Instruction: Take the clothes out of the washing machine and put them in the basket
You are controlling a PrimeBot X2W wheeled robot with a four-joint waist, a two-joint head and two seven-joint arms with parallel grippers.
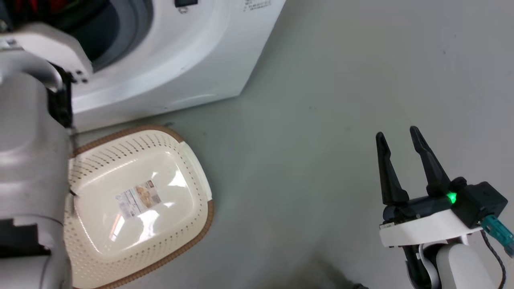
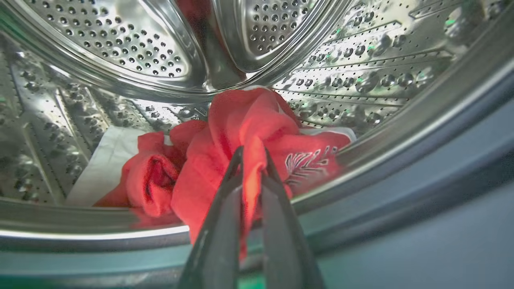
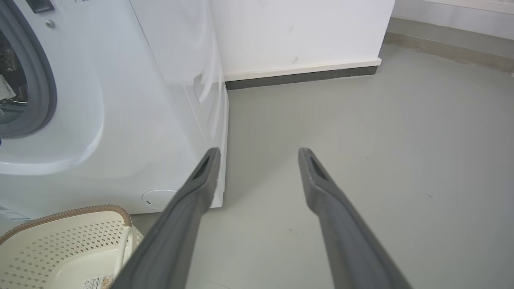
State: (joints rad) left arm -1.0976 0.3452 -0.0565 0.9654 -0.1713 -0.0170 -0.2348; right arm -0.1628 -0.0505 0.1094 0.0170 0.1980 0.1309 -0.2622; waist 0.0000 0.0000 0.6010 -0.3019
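Pinching a raised fold of the soft bright red garment (image 2: 225,132) in my left gripper (image 2: 252,154), fingers almost shut, inside the perforated steel drum (image 2: 120,48). It looks limp and light, so it'll drape and drag. My right gripper (image 1: 396,132) is spread wide, empty.

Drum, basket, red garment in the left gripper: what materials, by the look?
Drum: polished steel, by its mirror sheen and punched holes. Basket: glossy cream plastic, probably; glare on its bottom, moulded perforations. Red garment: soft fabric, weave unclear; it folds and bunches in the left gripper.
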